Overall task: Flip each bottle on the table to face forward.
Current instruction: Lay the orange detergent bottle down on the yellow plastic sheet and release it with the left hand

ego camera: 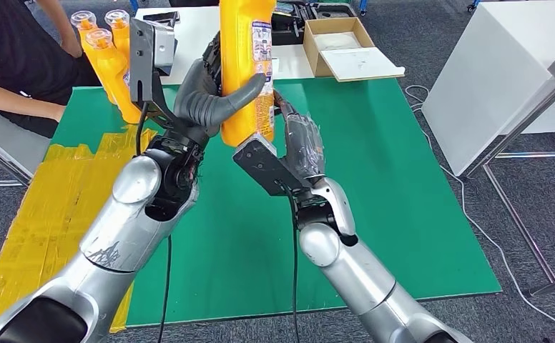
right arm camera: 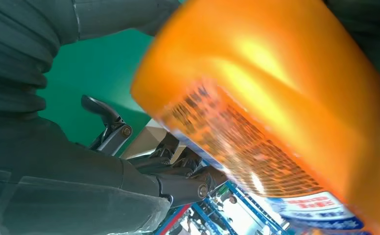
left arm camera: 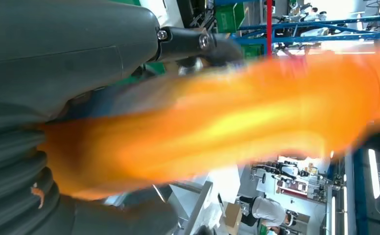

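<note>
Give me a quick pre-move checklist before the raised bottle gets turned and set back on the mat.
1. Left hand grip on the orange bottle: ok, thumb wrapped across it.
2. Right hand on the bottle: cannot tell, it sits beside the base.
3. Bottle clear of the green mat: ok, lifted.
4. Landing spot ahead: ok, bare mat.
5. Other bottles standing apart: ok, far left corner.
6. Person's arm nearby: not ok, at the mat's edge.

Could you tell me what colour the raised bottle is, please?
Orange-yellow, with a printed label; the bottle shows best in the head view.
</note>
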Robot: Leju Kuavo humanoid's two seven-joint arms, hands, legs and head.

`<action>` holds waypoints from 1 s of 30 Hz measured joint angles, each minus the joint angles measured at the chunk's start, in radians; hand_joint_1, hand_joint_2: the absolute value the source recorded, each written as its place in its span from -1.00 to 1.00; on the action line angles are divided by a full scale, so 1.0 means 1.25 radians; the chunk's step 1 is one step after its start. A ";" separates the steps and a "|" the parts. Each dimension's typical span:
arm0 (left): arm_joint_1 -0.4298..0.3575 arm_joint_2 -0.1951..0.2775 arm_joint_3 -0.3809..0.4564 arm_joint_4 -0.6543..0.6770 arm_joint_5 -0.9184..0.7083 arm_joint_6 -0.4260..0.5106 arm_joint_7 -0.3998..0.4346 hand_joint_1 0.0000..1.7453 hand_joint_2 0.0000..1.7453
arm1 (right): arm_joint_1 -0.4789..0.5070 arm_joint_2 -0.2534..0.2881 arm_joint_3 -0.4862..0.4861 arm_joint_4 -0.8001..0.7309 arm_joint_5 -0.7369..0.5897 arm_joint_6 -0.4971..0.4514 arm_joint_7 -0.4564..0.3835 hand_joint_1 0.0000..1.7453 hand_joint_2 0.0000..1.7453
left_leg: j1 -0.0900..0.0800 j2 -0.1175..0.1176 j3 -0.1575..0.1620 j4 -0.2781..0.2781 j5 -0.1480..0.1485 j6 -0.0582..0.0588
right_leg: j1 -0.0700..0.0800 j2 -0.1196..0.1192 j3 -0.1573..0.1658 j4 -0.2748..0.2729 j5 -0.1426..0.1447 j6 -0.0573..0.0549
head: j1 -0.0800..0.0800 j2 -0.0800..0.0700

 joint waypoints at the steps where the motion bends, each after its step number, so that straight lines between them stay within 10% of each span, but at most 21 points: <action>1: 0.000 0.001 -0.001 0.000 0.001 -0.002 0.000 1.00 1.00 | 0.000 0.000 0.001 0.000 -0.001 0.000 0.000 1.00 1.00 | 0.000 0.000 0.000 0.000 0.000 0.000 | 0.000 0.000 0.000 0.000 0.000 0.000 | 0.000 0.000; 30: 0.013 0.007 -0.003 -0.013 -0.014 -0.024 0.006 1.00 1.00 | -0.001 -0.007 0.012 0.000 0.008 0.008 0.021 1.00 1.00 | 0.000 0.000 0.000 0.000 0.000 0.000 | 0.000 0.000 0.000 0.000 0.000 0.000 | 0.000 0.000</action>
